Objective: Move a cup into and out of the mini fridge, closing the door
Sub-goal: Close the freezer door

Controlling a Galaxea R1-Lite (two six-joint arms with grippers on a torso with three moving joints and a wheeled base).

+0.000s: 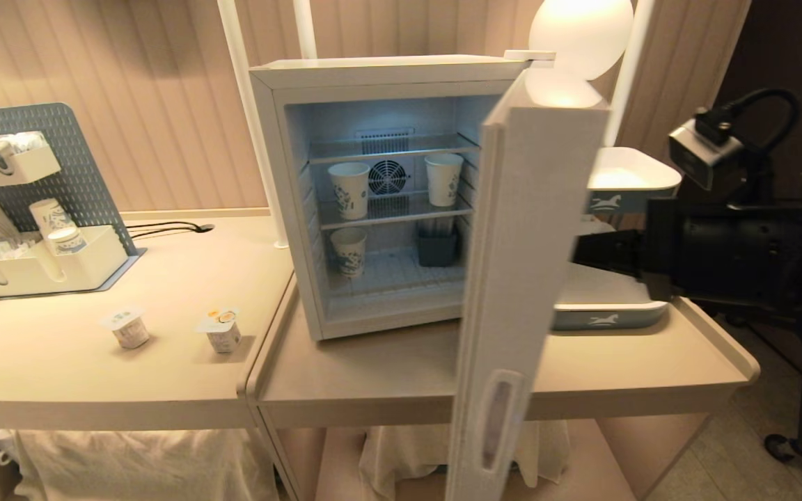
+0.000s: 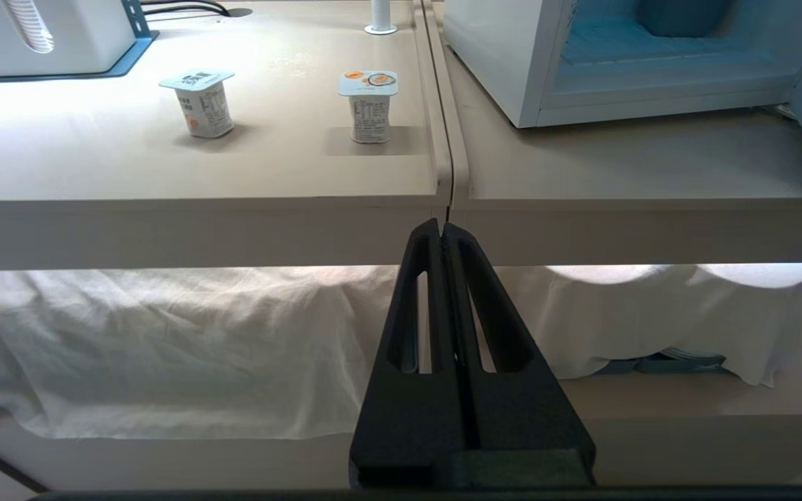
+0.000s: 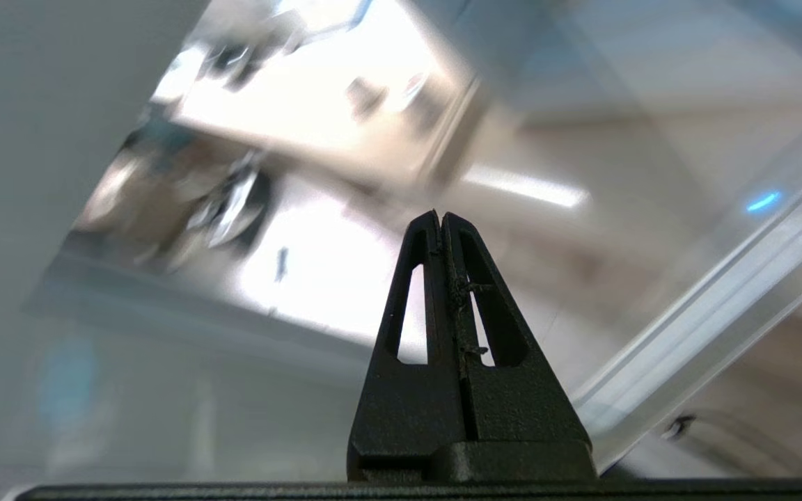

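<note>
The white mini fridge (image 1: pixel 282 181) stands open on the right table, lit inside. Three patterned paper cups sit in it: two on the middle wire shelf (image 1: pixel 349 189) (image 1: pixel 443 179), one on the floor (image 1: pixel 349 252). Its door (image 1: pixel 526 243) is swung out towards me. My right arm (image 1: pixel 721 250) reaches from the right to the door's outer face, and the door edge hides its fingertips in the head view. In the right wrist view my right gripper (image 3: pixel 441 217) is shut and empty, close to the door's glass (image 3: pixel 582 139). My left gripper (image 2: pixel 441 226) is shut and empty, low before the table edge.
Two sealed yogurt pots (image 1: pixel 128 328) (image 1: pixel 222 330) stand on the left table (image 1: pixel 60 376). An organizer (image 1: pixel 39 268) with cups and packets sits at back left. White trays (image 1: pixel 610 306) are stacked right of the fridge. A dark holder (image 1: pixel 437 247) sits on the fridge floor. White cloth (image 2: pixel 164 348) covers the lower shelf.
</note>
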